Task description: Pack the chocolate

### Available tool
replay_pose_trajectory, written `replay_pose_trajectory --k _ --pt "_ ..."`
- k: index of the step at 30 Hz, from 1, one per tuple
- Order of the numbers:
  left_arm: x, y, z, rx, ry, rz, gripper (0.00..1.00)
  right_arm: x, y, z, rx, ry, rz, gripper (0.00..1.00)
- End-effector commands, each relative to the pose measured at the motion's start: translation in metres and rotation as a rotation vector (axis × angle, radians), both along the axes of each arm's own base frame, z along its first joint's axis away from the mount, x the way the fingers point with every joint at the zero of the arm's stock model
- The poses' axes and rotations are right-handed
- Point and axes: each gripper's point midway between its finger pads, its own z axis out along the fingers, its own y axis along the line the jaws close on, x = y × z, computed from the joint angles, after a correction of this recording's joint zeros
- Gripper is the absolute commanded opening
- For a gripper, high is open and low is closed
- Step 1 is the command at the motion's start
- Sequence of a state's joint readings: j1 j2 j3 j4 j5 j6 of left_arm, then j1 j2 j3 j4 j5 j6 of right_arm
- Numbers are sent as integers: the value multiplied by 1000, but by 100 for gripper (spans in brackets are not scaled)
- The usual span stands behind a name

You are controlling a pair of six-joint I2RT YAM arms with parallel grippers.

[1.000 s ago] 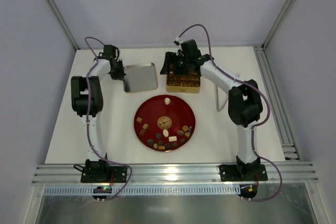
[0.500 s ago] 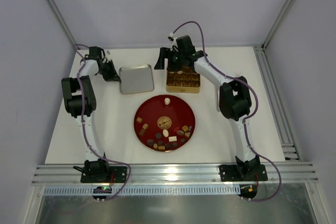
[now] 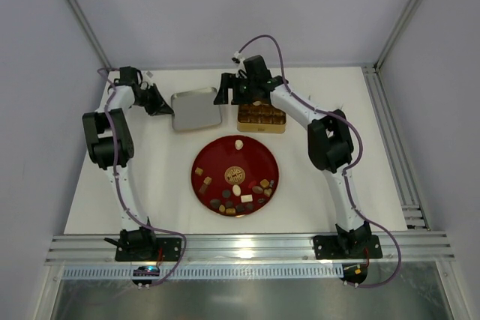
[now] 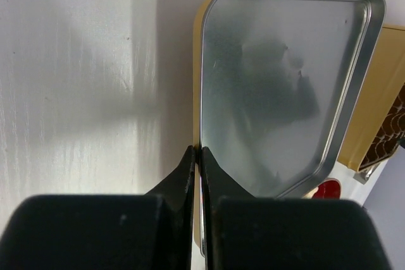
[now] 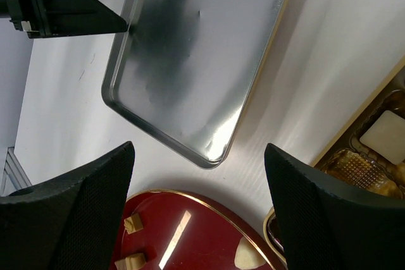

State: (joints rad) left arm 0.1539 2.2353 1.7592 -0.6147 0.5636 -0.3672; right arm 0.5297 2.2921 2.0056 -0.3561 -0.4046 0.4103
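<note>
Several chocolates (image 3: pixel 237 200), dark brown, light brown and cream, lie on the round red plate (image 3: pixel 251 157). A few more sit in the gold gridded tin (image 3: pixel 262 130) behind it. My left gripper (image 3: pixel 155 100) is shut on the left rim of the silver tin lid (image 3: pixel 196 109), which lies inside face up. In the left wrist view the fingers (image 4: pixel 190 169) pinch the lid's (image 4: pixel 285 80) edge. My right gripper (image 3: pixel 229 91) is open and empty, above the gap between lid and tin. The right wrist view shows the lid (image 5: pixel 196 61), the plate (image 5: pixel 190 232), a cream chocolate (image 5: pixel 250 256) and the tin (image 5: pixel 373 156).
The left gripper (image 5: pixel 63 11) shows at the top left of the right wrist view. The enclosure's back wall stands just behind lid and tin. An aluminium rail runs along the table's right side (image 3: pixel 390 140) and front edge (image 3: pixel 247 245).
My right gripper has swung left, from over the gold tin to beside the lid. My left arm has drawn back to the left with the lid, which has shifted slightly left.
</note>
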Motion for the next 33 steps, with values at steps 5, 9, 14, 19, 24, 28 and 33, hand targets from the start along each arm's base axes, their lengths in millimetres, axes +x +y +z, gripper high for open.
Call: replay_pose_trajectory --k 5,9,14,19,24,28,33 --pt "-3 -12 57 -105 -90 -9 0 8 10 18 30 -45 -10 83" --pt "-7 -14 62 -113 -95 -15 0 7 11 15 39 -28 -14 83" --pt "-11 -17 74 -124 -115 -25 0 5 15 19 72 -10 -14 83" --pt "-16 -21 78 -148 -114 -32 0 4 21 21 111 13 -10 83" --pt "-24 -28 83 -177 -119 -39 0 1 30 30 181 39 2 83" --pt "-27 -31 90 -185 -135 -45 0 -2 38 33 240 77 15 83" --pt "-34 -39 94 -190 -139 -63 0 -8 44 35 305 113 26 82"
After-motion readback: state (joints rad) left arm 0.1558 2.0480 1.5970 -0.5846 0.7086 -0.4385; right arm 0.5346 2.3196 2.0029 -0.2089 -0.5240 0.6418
